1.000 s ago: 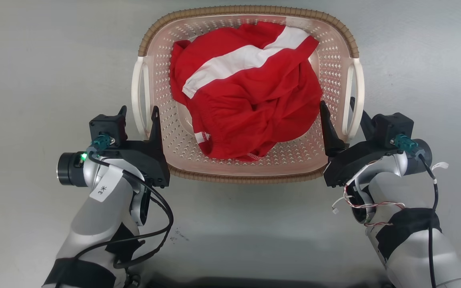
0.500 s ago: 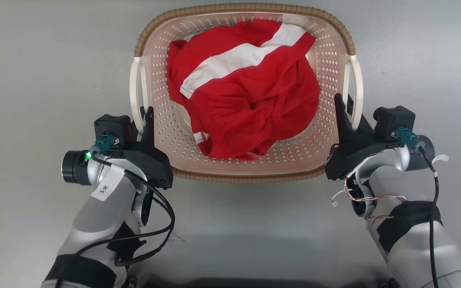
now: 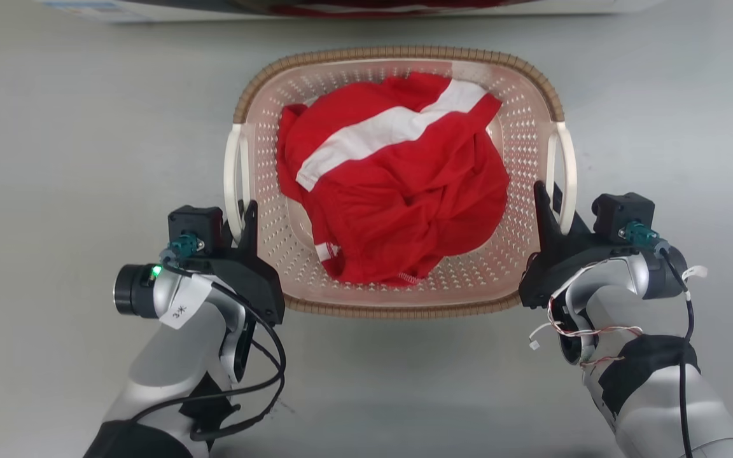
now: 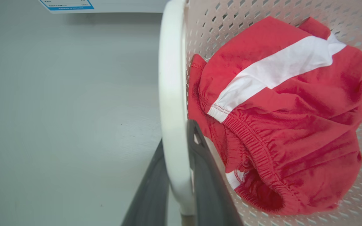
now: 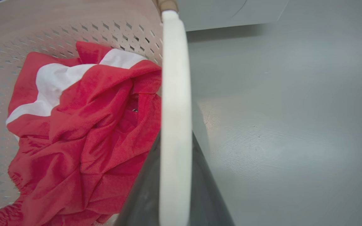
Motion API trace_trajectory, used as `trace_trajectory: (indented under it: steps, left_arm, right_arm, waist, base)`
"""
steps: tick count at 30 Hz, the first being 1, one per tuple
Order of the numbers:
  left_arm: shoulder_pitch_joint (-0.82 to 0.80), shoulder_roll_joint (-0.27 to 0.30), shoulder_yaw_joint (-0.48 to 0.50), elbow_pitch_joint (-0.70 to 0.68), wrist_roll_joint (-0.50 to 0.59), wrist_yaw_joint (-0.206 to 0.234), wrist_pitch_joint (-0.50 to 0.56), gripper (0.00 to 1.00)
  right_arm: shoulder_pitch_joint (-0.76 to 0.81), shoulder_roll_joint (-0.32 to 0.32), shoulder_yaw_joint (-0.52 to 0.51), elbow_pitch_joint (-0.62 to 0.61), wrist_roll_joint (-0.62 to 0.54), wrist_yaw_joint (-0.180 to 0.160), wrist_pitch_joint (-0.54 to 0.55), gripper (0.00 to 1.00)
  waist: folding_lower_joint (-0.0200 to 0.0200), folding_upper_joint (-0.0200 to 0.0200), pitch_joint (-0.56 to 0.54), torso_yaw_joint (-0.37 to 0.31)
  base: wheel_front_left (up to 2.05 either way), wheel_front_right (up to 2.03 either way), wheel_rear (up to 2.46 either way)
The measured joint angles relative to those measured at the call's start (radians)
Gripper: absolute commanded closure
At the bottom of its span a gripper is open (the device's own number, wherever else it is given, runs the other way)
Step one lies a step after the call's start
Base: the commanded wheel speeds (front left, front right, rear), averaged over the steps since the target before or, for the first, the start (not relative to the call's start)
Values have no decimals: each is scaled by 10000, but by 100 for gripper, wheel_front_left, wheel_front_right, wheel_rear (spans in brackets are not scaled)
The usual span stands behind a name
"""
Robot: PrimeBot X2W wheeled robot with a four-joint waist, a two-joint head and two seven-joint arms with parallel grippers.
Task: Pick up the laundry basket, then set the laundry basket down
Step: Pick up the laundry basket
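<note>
Grip tightened since a second ago: laundry basket (image 3: 398,308), over grey floor (image 3: 55,191) (lifted yet? can't tell), is clamped at left handle (image 3: 233,172) by left gripper (image 3: 240,217), right handle (image 3: 569,168) by right gripper (image 3: 548,196). Pickup step; next, lift both sides evenly.

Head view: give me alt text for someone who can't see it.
A pink laundry basket holding a crumpled red garment with a white stripe, seen from above over a grey floor. The left gripper and right gripper have their jaws closed on its white side handles.
</note>
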Motion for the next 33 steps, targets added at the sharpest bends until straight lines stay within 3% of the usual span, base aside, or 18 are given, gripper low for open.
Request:
trace_trajectory:
  steps: [12,20,33]
  left_arm:
    - [899,2,-851,73,-708,46,2,100]
    - [1605,15,-1404,309,-1118,46,322,100]
    - [2881,84,-2163,627,-1760,48,1220,100]
  right_arm:
    - [631,73,383,894,711,2,2,100]
    - [1487,92,1221,1135,1473,0,119,100]
    - [2733,63,2633,1058,2784,-178,1287,100]
  waist:
    - [-1,0,-1611,79]
    - [-1,0,-2784,186]
    - [-1,-1,-4736,291]
  base:
    - [0,0,0]
    - [0,0,0]
    - [0,0,0]
